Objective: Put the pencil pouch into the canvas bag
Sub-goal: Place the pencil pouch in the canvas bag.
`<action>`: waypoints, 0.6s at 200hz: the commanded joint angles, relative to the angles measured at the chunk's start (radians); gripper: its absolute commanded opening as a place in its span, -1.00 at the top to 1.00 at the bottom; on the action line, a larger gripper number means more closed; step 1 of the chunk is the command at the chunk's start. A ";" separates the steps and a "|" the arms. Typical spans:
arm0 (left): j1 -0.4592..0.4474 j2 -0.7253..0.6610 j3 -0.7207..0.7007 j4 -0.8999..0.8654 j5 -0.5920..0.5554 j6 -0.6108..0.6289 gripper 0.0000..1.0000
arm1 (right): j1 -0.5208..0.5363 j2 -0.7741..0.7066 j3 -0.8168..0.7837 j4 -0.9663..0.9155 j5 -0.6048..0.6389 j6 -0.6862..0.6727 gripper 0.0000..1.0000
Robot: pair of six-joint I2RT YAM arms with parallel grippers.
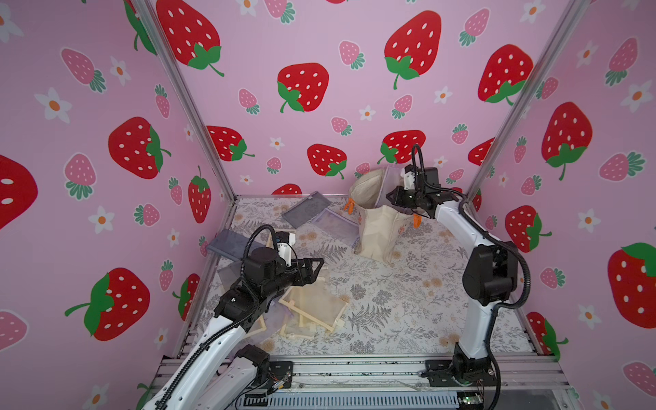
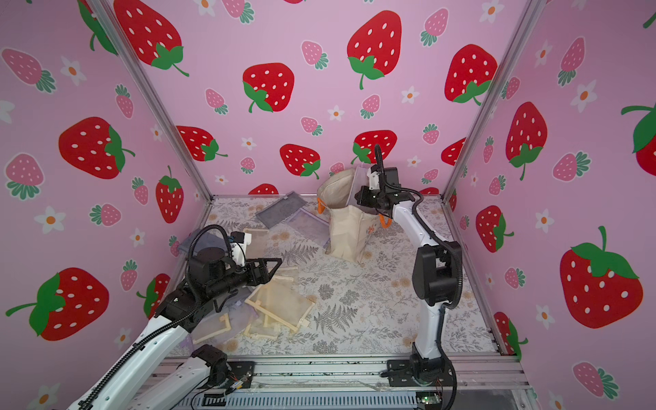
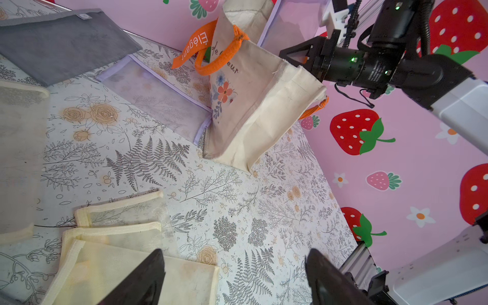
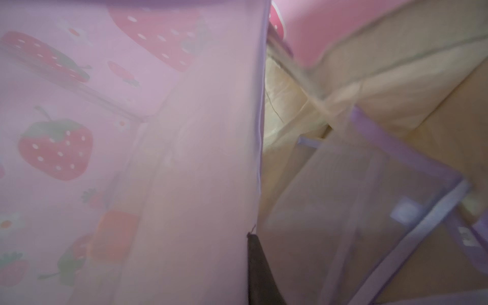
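The right end effector [image 1: 390, 196] sits at the mouth of the canvas bag [image 1: 376, 230], near the middle of the back of the surface [image 1: 408, 301]. Only one dark finger [image 4: 257, 264] shows in the right wrist view. It lies against the lilac edge of the pencil pouch [image 4: 211, 158], and I cannot tell whether the jaws are clamped on it or released. The translucent pouch stands upright in the bag's opening, its upper part rising above the rim in both top views. Another lilac-trimmed pouch [image 4: 369, 206] lies deeper inside the bag.

The left end effector [image 3: 235, 261] is released, its fingers spread wide and holding nothing. It hovers over a heap of cream pouches [image 1: 312, 305] at the near left. A grey pouch [image 1: 305, 209] and a lilac pouch [image 1: 333, 223] lie on the surface just left of the bag.
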 commanded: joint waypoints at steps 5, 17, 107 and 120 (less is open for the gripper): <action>0.002 -0.009 0.025 0.023 -0.008 0.012 -0.71 | -0.010 -0.039 -0.024 -0.051 0.074 -0.027 0.47; 0.002 -0.006 0.020 0.030 -0.006 0.009 -0.71 | -0.010 -0.061 -0.034 -0.053 0.091 -0.036 0.35; 0.002 -0.003 0.006 0.043 0.007 -0.003 -0.71 | -0.004 -0.217 0.018 -0.172 0.261 -0.161 -0.26; 0.002 -0.002 0.003 0.046 0.010 -0.007 -0.71 | 0.000 -0.224 0.037 -0.176 0.295 -0.176 -0.26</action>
